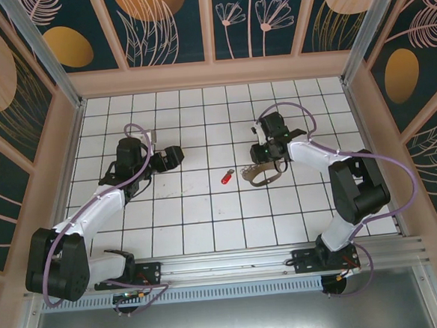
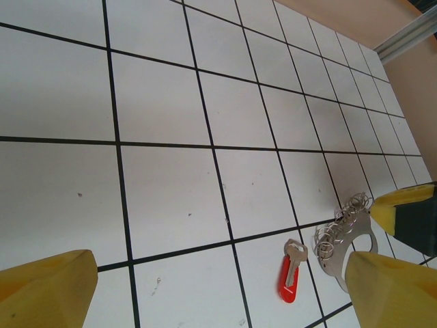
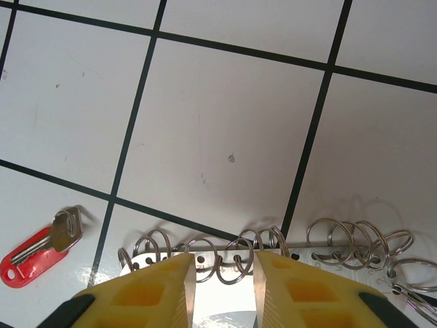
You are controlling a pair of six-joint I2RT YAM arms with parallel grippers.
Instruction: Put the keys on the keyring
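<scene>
The table is white with thin black lines that make squares.

A small silver key with a bright red plastic head lies flat close to the middle of the table. In the right wrist view this red key is at the left edge, with its silver end pointing up and to the right. In the left wrist view the red key lies on a white square with nothing touching it.

Just to the right of the red key lies the keyring, a flat silver metal piece with a row of little holes and many small wire rings. The red key and the keyring are close but not joined. The rings on the keyring stick up along its far edge, and more rings bunch at its right end.

The right gripper has yellow fingers. It sits right over the keyring with only a narrow gap between the fingers. I cannot tell if they touch the metal. From above, the right gripper is at the far side of the keyring.

The left gripper is spread wide and holds nothing. It is on the left side of the table, apart from the red key, and points toward it. The keyring shows past the red key in its view.
</scene>
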